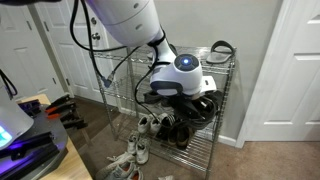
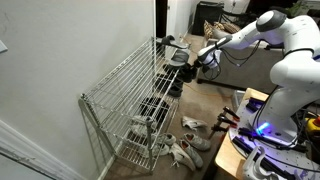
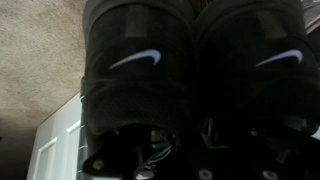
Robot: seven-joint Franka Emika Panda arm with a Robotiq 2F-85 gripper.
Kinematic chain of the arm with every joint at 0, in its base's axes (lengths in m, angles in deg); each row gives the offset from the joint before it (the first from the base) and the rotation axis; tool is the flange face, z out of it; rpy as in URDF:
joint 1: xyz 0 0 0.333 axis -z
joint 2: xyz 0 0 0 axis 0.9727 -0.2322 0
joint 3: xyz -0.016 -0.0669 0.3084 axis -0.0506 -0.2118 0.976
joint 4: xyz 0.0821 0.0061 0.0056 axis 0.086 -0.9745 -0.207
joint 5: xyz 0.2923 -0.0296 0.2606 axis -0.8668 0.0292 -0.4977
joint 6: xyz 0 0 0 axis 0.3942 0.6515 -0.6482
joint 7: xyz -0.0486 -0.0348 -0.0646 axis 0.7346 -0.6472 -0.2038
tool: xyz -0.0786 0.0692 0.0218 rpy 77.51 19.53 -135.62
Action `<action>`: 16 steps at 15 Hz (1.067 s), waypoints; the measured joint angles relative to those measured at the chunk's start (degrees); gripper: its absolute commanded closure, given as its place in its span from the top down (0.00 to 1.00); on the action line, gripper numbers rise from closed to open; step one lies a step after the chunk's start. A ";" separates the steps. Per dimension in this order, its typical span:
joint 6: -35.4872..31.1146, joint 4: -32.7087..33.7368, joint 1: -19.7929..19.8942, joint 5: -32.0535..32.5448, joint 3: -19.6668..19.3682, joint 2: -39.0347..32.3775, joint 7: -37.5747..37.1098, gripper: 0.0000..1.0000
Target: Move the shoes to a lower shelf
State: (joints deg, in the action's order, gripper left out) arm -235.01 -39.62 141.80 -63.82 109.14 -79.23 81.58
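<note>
The black shoes (image 3: 140,60) with white swooshes fill the wrist view, side by side and very close, with carpet behind them. In both exterior views my gripper (image 1: 170,90) (image 2: 205,58) is at the front of the silver wire rack, with the shoes (image 1: 197,106) (image 2: 210,67) hanging dark beneath it, about level with the middle tier (image 1: 226,100) (image 2: 150,100). The gripper looks shut on the shoes. Its fingers are lost in the dark in the wrist view.
The rack's top tier (image 1: 228,62) holds a dark item (image 1: 222,47). More shoes sit on the bottom tier (image 1: 170,126). White sneakers (image 1: 135,152) (image 2: 186,150) lie on the carpet in front. A white door (image 1: 295,70) stands beside the rack, and a table of equipment (image 1: 30,135) is nearby.
</note>
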 measured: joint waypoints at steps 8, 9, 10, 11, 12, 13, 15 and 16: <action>-0.01 6.57 -4.46 6.61 0.13 -2.39 -2.96 0.04; -0.01 7.45 -5.19 6.69 0.12 -2.47 -3.36 0.04; 0.01 8.40 -5.97 6.70 0.06 -2.61 -3.78 0.04; 0.02 9.50 -6.82 6.70 -0.06 -2.86 -4.16 0.04; 0.02 10.54 -7.60 6.70 -0.21 -3.20 -4.39 0.04; 0.02 11.64 -8.35 6.70 -0.38 -3.67 -4.58 0.04; -0.07 13.37 -9.16 6.70 -0.68 -4.38 -4.90 0.04; -0.07 13.96 -9.25 6.70 -0.80 -4.57 -4.91 0.04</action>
State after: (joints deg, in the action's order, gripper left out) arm -235.08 -25.66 132.55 -57.12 108.34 -83.80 76.66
